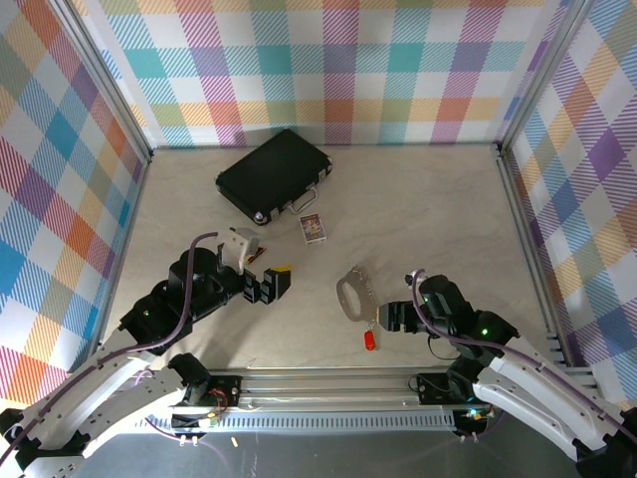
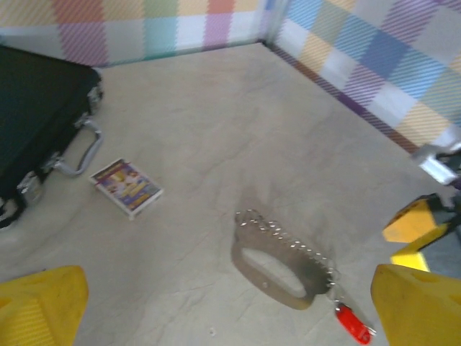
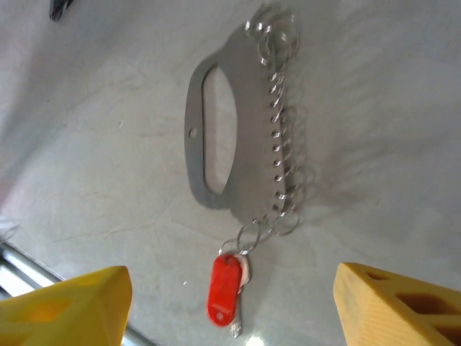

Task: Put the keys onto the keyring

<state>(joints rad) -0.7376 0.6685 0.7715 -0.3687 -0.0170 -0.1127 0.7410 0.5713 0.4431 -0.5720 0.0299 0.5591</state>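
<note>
The right claw [image 1: 388, 319] is spread and holds nothing. Its yellow fingers [image 3: 72, 306] stand wide at the two lower corners of its wrist view. Just ahead, in the gap they frame, lie the keys [image 3: 223, 288], a small red piece flat on the worktop [image 1: 438, 219], its long axis pointing away from the claw. Beyond, in the same line, lies the keyring [image 3: 216, 137], also lengthwise away from the claw, with its row of small rings down the right side. The red piece's own little ring touches the nearest of these; whether it is threaded through, I cannot tell. The left claw [image 1: 267, 287] is also spread and empty, well apart to the left. By my judgement the right arm is nearer and better placed for the pick. The black case [image 1: 274, 174] lies far off.
</note>
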